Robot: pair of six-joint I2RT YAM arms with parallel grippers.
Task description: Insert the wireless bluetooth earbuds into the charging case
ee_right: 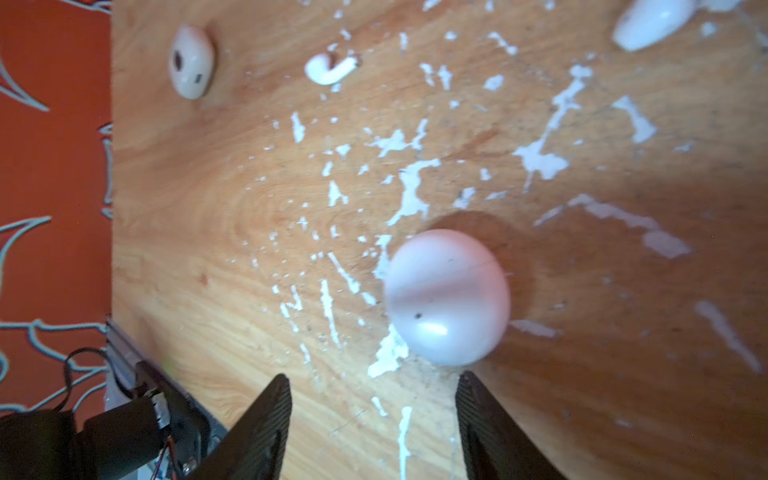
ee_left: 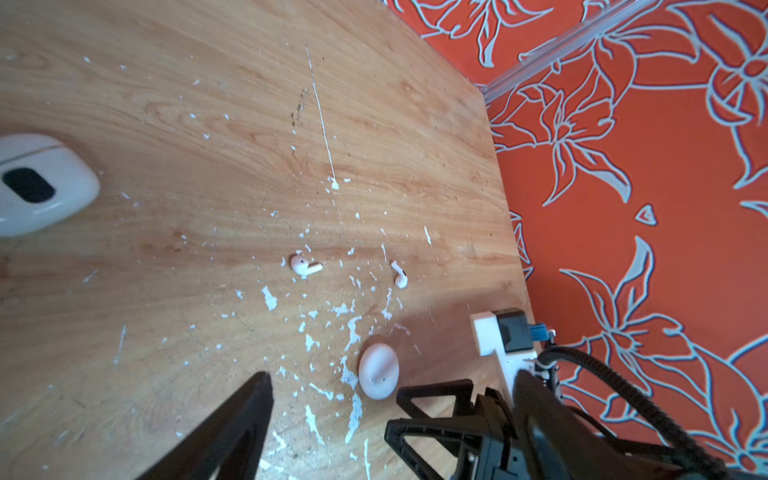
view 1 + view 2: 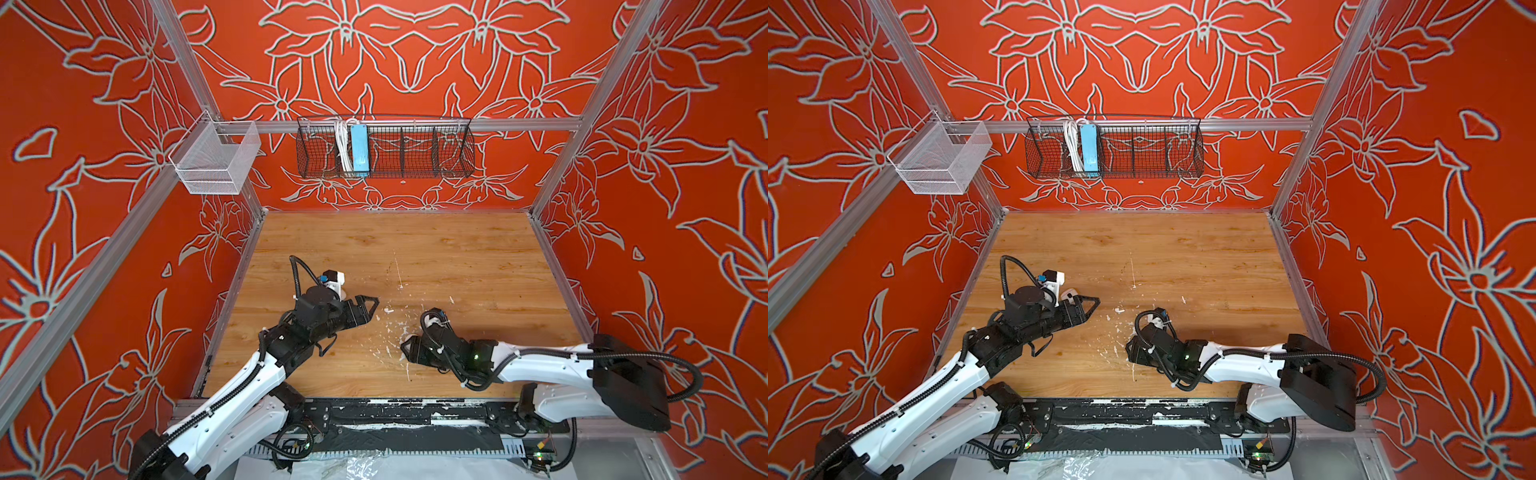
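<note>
Right wrist view: right fingers (image 1: 270, 415) hover low, spread and empty, just short of round case (image 1: 449, 299).

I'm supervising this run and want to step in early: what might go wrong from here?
1. The round case looks closed and sits just ahead of the right gripper's open jaws. It is smooth and domed, so it may slip out when pinched.
2. Both earbuds lie among white paint flecks, so a pick could land on a fleck instead.
</note>
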